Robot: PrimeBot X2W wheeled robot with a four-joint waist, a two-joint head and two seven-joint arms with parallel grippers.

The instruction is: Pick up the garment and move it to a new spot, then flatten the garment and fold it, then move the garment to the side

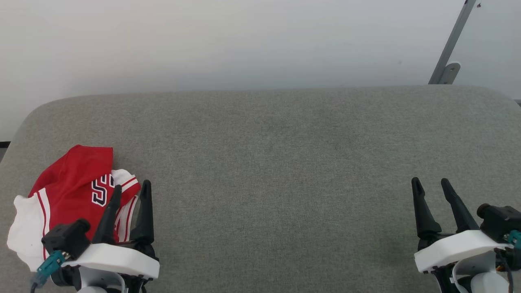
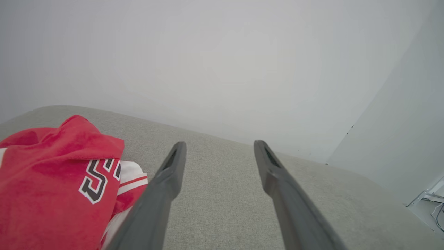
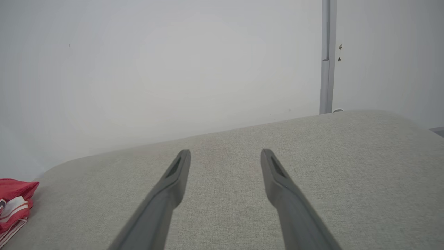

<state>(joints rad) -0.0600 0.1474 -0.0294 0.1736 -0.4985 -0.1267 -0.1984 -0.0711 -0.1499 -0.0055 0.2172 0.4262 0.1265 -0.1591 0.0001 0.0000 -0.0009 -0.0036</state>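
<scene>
A crumpled red garment point(image 1: 69, 183) lies near the left front corner of a grey fabric-covered table point(image 1: 264, 162). Its long axis runs diagonally, with the white end nearest the robot and the red peak pointing toward the wall. The left hand point(image 1: 132, 185) is spread and empty at the garment's right edge. The right hand point(image 1: 430, 180) is spread and empty, well apart.

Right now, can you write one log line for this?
garment: crumpled, far left | left gripper: open, at its edge | right gripper: open, empty
</scene>
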